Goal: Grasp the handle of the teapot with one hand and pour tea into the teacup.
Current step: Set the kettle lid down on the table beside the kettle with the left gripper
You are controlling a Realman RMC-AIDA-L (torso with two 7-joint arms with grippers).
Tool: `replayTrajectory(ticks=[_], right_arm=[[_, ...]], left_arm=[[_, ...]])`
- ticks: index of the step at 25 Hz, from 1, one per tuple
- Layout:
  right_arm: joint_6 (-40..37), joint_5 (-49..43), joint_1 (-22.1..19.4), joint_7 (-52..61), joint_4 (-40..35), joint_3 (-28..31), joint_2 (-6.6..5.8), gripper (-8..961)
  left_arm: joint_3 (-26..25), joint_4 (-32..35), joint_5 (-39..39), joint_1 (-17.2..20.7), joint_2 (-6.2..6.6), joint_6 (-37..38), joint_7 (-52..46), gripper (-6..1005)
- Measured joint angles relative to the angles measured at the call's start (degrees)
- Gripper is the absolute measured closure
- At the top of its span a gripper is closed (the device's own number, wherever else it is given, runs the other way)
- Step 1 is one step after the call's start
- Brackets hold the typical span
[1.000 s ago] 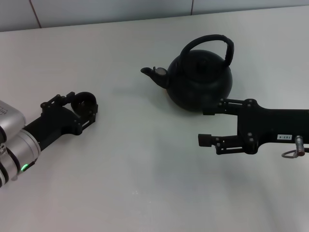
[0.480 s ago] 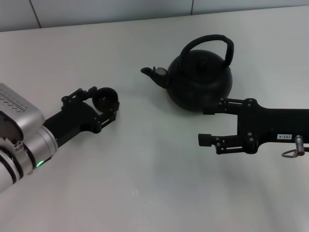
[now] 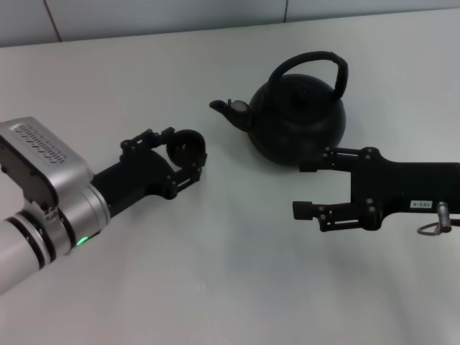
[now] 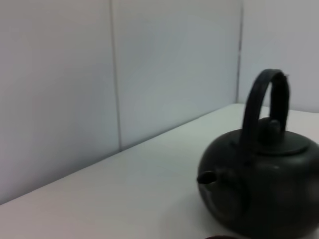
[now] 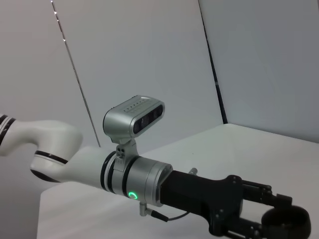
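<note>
Left gripper [image 3: 188, 157] left of centre in the head view, fingers [image 3: 188, 175] pinching the cup [image 3: 187, 146] from both sides; cup upright, rim open to the camera, inside too dark to tell any tea; whether lifted off the table [image 3: 215, 273] or resting on it, cannot tell. Same gripper seen at the bottom right of the right wrist view, closed around the cup [image 5: 285, 220] there, silver arm [image 5: 134, 177] with a green light running back toward the left edge.

Pot [image 3: 296, 121] upper centre-right in the head view, standing on the table, spout pointing toward the frame's left, lid on; handle [image 3: 323, 63] arched over the top, nothing touching it. Cup near the spout, a gap between them. In the left wrist view, pot [image 4: 264, 189] filling the lower right, handle [image 4: 266, 107] rising above the lid, wall panels behind.

Right gripper [image 3: 305, 187] at centre-right in the head view, well above the table just in front of the pot; fingers [image 3: 305, 209] spread wide, nothing between them; upper fingertip close to the pot's belly, contact not clear.
</note>
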Motion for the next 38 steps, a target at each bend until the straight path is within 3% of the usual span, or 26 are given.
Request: replayTrajectory(ticks=[9,38], right_arm=[[-0.35,0.00,0.40,-0.21,0.71,-0.18,0.00,121],[-0.32,-0.17,0.71,-0.23,0.85,-0.20,0.09,121]], left_arm=[[2.75,0.19,0.00,-0.94,-0.01,-0.38,-0.09,243],[3.60,-2.46,0.00,-1.58,-0.01,-0.62,-0.09,183]])
